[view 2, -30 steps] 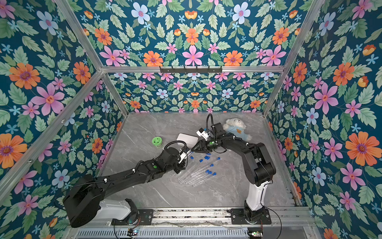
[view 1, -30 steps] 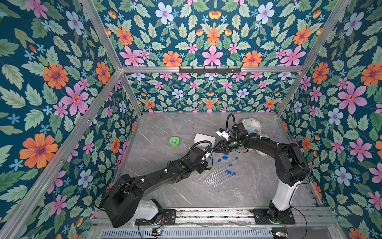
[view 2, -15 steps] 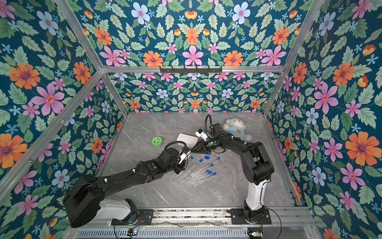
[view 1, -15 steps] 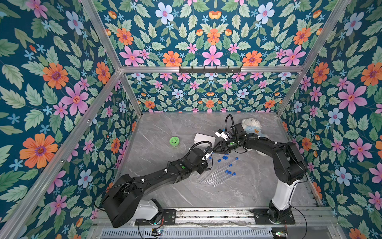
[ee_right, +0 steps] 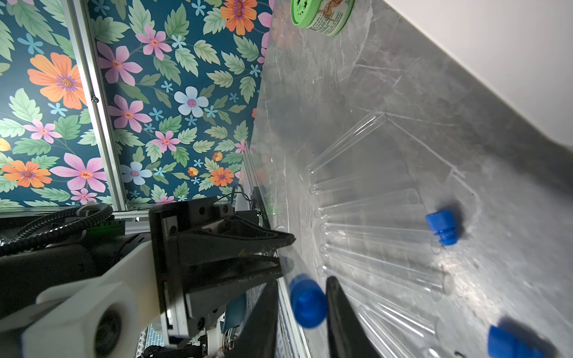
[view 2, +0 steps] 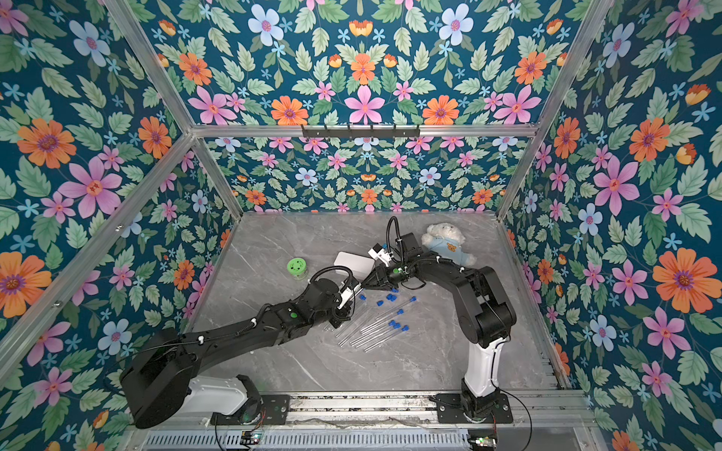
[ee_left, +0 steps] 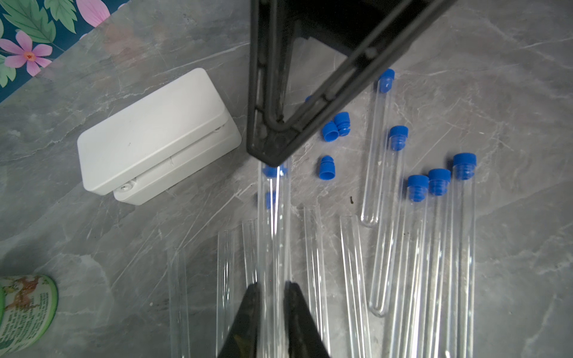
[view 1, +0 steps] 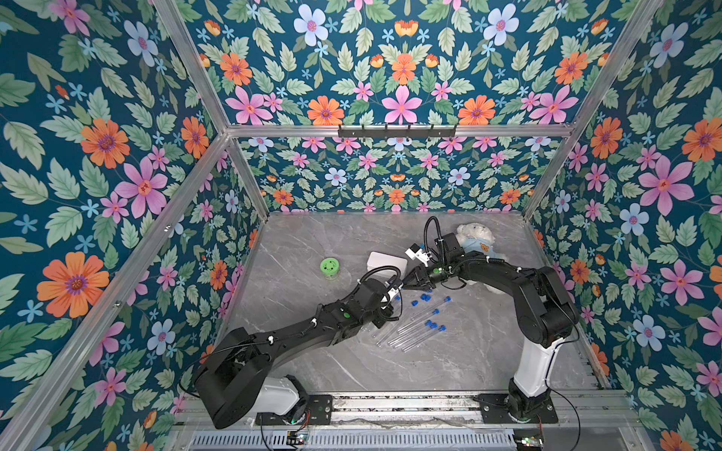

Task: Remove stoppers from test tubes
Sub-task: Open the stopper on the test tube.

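Observation:
My left gripper [ee_left: 271, 286] is shut on a clear test tube [ee_left: 274, 232] and holds it above the table. At the tube's far end is a blue stopper [ee_left: 273, 171], which lies between the fingers of my right gripper [ee_right: 302, 280]. In the right wrist view one finger [ee_right: 336, 305] touches that stopper [ee_right: 307, 305] and a thin gap shows on the other side. Both top views show the two grippers meeting tip to tip, left [view 1: 392, 300] and right [view 1: 407, 284]. Several more tubes lie on the table, some with stoppers [ee_left: 463, 164], some bare [ee_left: 313, 248]. Loose stoppers [ee_left: 327, 169] lie beside them.
A closed white box [view 1: 385, 261] lies just behind the grippers. A green-lidded jar [view 1: 330, 266] stands to its left and a plush bear [view 1: 478, 240] sits at the back right. The tubes on the grey table [view 1: 312, 351] fan out under and to the right of my left gripper.
The right gripper's fingers have drawn closer together round the stopper on the held tube. Both arms have stayed nearly where they were.

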Controlling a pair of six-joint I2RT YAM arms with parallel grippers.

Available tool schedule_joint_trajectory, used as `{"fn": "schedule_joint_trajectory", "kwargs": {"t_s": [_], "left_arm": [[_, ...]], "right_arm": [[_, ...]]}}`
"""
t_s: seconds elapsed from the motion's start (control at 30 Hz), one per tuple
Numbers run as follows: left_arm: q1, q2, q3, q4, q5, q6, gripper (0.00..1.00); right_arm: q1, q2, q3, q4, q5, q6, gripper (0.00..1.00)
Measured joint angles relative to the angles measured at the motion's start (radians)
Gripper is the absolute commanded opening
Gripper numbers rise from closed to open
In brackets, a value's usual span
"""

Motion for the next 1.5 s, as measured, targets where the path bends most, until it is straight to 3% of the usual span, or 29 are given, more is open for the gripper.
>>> {"fn": "schedule_joint_trajectory", "kwargs": {"t_s": [0.63, 1.5], "left_arm": [[0.0, 0.006, 0.0, 0.024, 0.003, 0.005, 0.02], [-0.013, 0.022, 0.012, 0.097, 0.002, 0.015, 0.0]], "right_arm": [[-0.028, -0.024, -0.034, 0.037, -0.007, 0.032, 0.03], [-0.087, -0.099, -0.128, 0.181, -0.045, 0.15, 0.01]]}}
